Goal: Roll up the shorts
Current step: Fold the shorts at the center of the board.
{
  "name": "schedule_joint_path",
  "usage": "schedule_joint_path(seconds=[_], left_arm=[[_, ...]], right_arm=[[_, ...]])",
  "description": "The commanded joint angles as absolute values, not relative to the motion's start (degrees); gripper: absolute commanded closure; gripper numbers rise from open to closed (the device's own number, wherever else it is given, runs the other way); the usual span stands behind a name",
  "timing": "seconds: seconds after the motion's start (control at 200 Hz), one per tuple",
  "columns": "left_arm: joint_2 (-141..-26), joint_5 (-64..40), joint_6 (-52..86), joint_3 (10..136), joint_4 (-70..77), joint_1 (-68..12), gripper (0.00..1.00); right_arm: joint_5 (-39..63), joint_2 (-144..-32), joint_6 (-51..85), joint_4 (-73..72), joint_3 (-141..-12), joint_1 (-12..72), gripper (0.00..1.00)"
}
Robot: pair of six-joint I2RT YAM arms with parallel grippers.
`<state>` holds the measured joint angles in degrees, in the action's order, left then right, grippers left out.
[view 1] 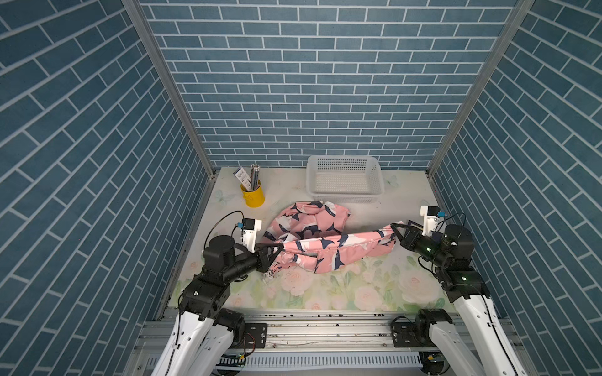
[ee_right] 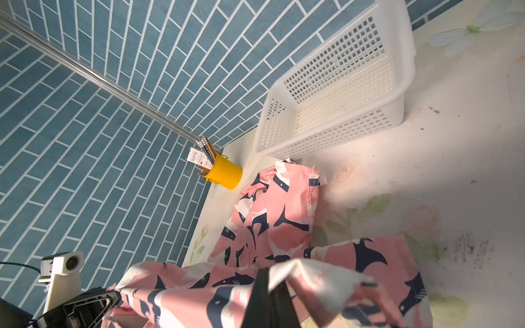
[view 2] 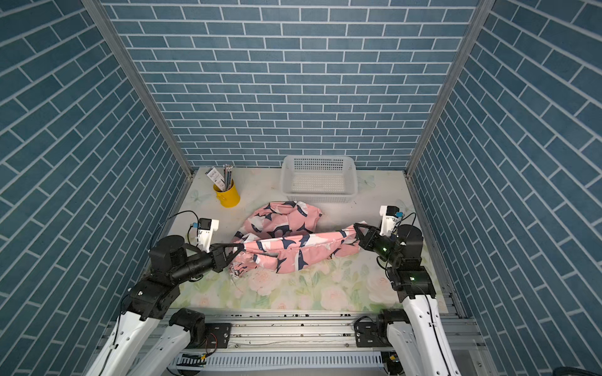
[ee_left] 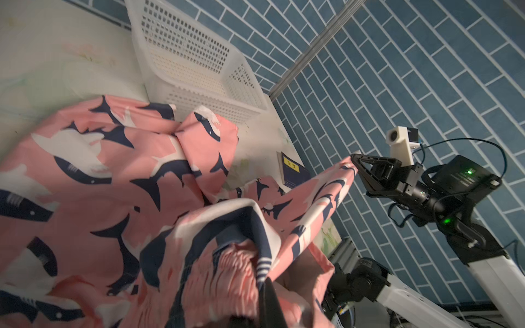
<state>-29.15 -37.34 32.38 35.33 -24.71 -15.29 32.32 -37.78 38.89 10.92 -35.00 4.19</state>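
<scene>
A yellow cup (view 1: 252,197) is stocked with pencils (view 1: 255,175) and a labelled packet (view 1: 242,177); its print cannot be read. The left gripper (view 1: 280,247) is clamped on one end of the shorts (view 1: 312,228). The shorts are stretched over mid-table (view 1: 358,289), with the remainder bunched just before the white basket (view 1: 345,196). The right gripper (view 1: 393,225) is clamped on the opposite end.
</scene>
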Motion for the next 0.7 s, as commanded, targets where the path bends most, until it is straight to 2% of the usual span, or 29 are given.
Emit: schedule_joint_path(seconds=[0.0, 0.11, 0.19, 0.315, 0.495, 0.695], left_arm=[[-26.5, -29.8, 39.1, 31.5, -31.2, -13.8, 1.0], [-25.7, -30.3, 39.9, 27.2, -35.6, -14.4, 1.0], [-25.2, -29.3, 40.0, 25.7, -37.3, -14.7, 1.0], [-27.0, -25.0, 41.2, 24.9, -39.9, -14.9, 1.0], [-31.7, -15.5, 47.5, 23.5, -41.2, -14.9, 1.0], [-33.1, -1.6, 56.9, 24.2, -44.8, -14.9, 1.0]], right_arm=[[13.7, -39.5, 33.9, 5.6, -36.7, 0.8, 1.0], [15.6, -42.0, 33.4, 1.6, -38.3, 1.5, 1.0], [12.8, -44.7, 30.7, 1.7, -41.3, 4.3, 1.0], [6.8, -49.7, 28.1, -1.1, -45.5, 14.2, 1.0], [-4.9, -64.8, 23.0, -3.3, -56.2, 28.3, 1.0], [-11.1, -83.9, 22.6, -1.9, -72.7, 30.8, 1.0]])
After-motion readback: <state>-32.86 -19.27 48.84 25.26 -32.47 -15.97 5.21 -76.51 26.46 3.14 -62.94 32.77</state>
